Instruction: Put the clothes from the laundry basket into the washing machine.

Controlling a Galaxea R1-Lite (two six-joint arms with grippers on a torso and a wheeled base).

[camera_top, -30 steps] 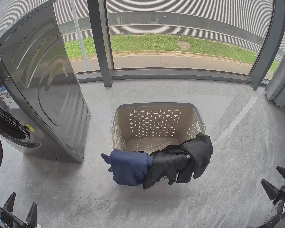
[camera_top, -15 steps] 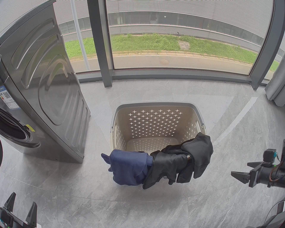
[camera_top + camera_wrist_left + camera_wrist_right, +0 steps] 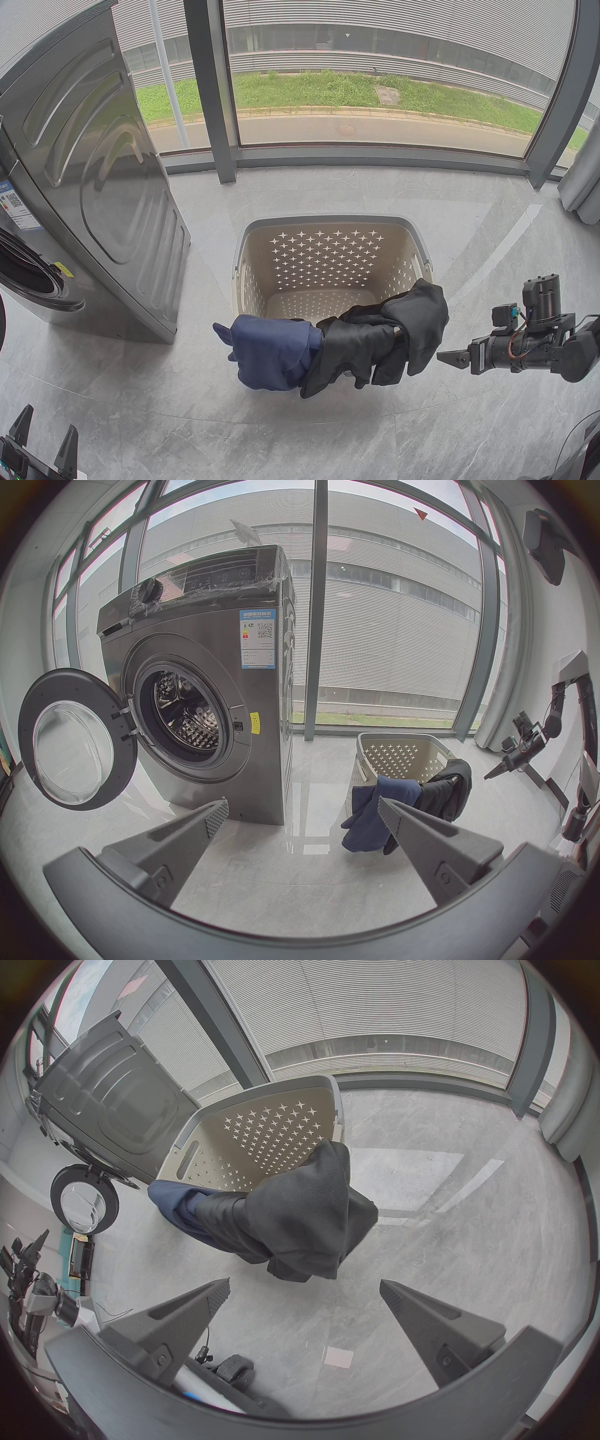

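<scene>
The dark grey front-loading washing machine [image 3: 106, 175] stands at the robot's left on the pale grey marbled tile floor [image 3: 312, 431]. Its round glass-fronted door [image 3: 72, 736] is swung fully open, so the steel drum mouth [image 3: 184, 714] is unblocked. A strip of bare floor separates the machine from the beige perforated plastic laundry basket [image 3: 331, 220], which sits in the middle, well short of the glass window wall [image 3: 375, 94]. There is open floor on the basket's near and right sides.

Two garments lie over the basket's near rim, their length running along it from left to right, with the ends hanging down the outside wall. The navy blue cloth garment [image 3: 272, 353] takes the left part. The black garment [image 3: 387, 337] takes the right part and wraps the near right corner.

The right arm reaches in from the right, its pincer slanting steeply down. The right pincer [image 3: 453, 358] points left at the black garment, close beside it but not touching, with its fingers spread wide and nothing held. The left pincer [image 3: 45, 434] sits low at the near left, also spread wide and holding nothing, and faces the washer.
</scene>
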